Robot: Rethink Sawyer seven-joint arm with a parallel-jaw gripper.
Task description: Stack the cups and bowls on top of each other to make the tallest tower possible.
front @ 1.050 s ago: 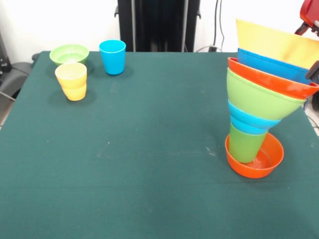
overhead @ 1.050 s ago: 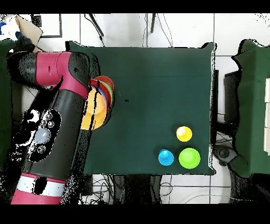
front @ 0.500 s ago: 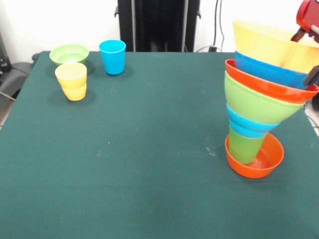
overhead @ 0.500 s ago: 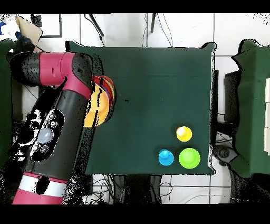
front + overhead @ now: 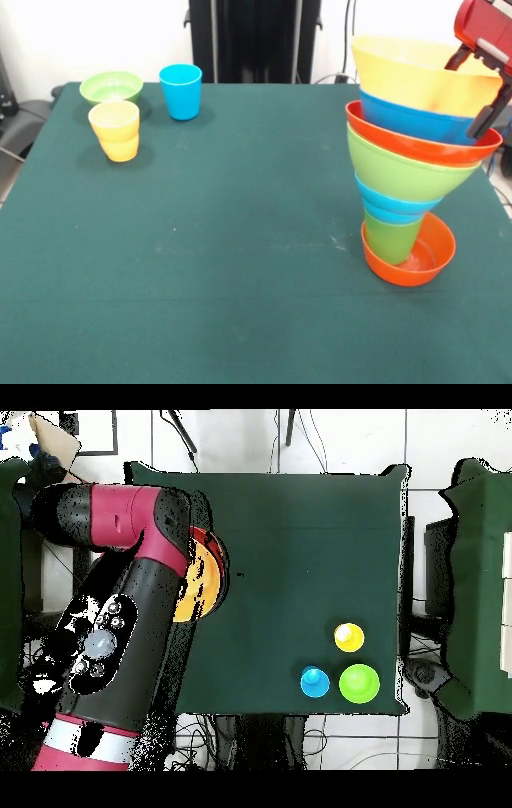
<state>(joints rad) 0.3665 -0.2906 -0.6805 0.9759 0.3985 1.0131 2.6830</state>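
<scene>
The tower (image 5: 412, 160) stands at the right in the front view: a red-orange bowl (image 5: 432, 256) lowest, a green cup (image 5: 390, 238) in it, then blue, green, red-orange, blue and yellow bowls widening upward. It leans slightly right. My gripper (image 5: 480, 84) is at the top bowls' right rim, partly cut off by the picture edge. In the overhead view the arm (image 5: 130, 614) covers most of the tower (image 5: 208, 574). A yellow-orange cup (image 5: 116, 130), a blue cup (image 5: 181, 91) and a small green bowl (image 5: 111, 86) stand apart at the far left.
The green table (image 5: 240, 240) stretches between the tower and the three loose pieces. From overhead these pieces are the yellow cup (image 5: 349, 637), blue cup (image 5: 315, 682) and green bowl (image 5: 359, 683). A black stand (image 5: 254, 40) rises behind the table.
The tower's top has swung left and the stack stands more upright. The gripper and arm have moved the same way with it. The loose cups and bowl have not moved.
</scene>
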